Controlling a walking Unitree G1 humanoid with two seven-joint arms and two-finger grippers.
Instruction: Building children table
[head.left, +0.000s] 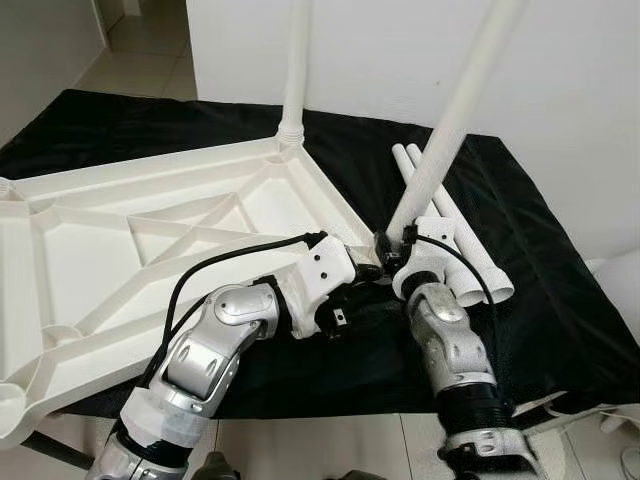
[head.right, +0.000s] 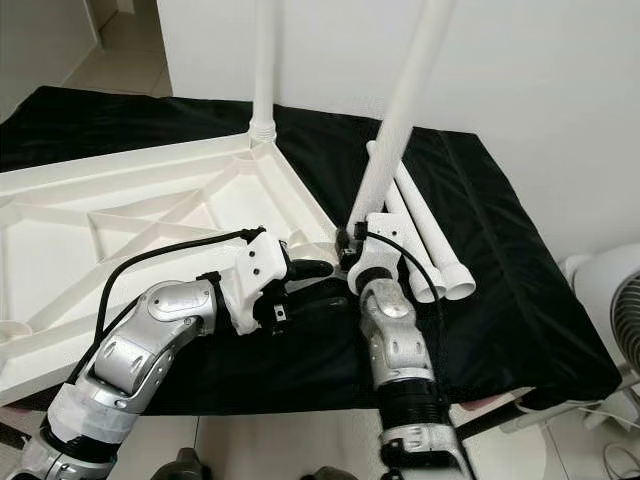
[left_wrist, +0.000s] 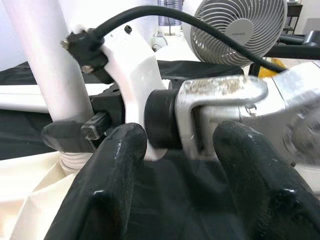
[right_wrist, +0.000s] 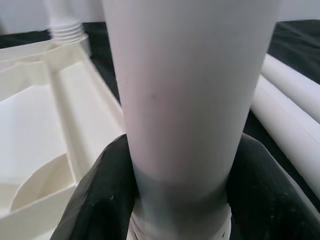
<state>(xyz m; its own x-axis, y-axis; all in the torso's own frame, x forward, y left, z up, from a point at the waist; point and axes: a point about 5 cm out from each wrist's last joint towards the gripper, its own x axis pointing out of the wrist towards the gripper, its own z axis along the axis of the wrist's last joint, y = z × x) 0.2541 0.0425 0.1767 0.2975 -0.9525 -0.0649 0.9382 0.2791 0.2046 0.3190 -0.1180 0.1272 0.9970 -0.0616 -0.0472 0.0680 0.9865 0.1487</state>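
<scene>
A black cloth (head.left: 540, 300) covers the surface, its far corners reaching toward a plain white wall (head.left: 580, 90) that rises well beyond the right pincer (head.left: 383, 246). Off past the left pincer (head.left: 362, 272), away to the robot's left, pale floor tiles (head.left: 140, 55) run into an open passage beside another white wall (head.left: 40, 50). On the right pincer's outer side, beyond the cloth's edge, a round white fan (head.right: 615, 320) with a grey grille stands on the light floor, and thin cables (head.right: 600, 415) trail beside it. The light is even and soft, with no hard shadows.
</scene>
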